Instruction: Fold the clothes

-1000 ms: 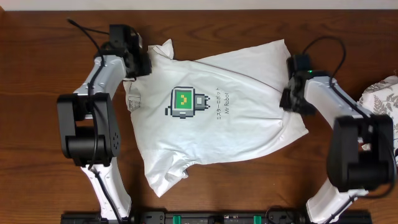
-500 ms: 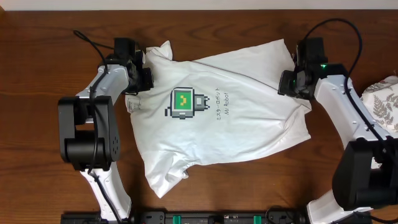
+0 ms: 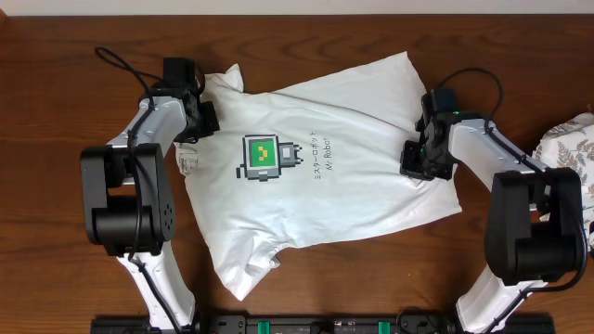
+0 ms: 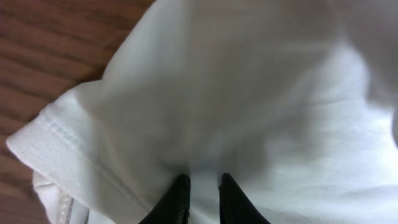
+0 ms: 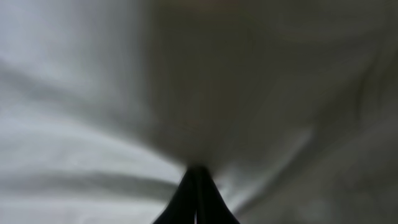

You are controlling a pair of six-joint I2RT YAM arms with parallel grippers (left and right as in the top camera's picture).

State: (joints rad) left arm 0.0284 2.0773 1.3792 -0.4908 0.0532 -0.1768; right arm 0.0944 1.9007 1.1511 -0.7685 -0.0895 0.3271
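T-shirt (image 3: 353,181) shifted left; left gripper (image 4: 203,182) is over it, fingers apart; right gripper (image 5: 196,170) closed, perhaps gripping, blurred.

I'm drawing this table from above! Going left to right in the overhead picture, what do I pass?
Jaws of the left arm → robot picture on the T-shirt → jaws of the right arm → leafy cloth.

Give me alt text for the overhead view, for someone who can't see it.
A white T-shirt with a pixel-robot chest graphic lies spread on a wooden table, collar to the left. The left gripper is at its shoulder, fingers apart, and the right gripper pinches its hem end; a fern-print cloth sits at the right edge.
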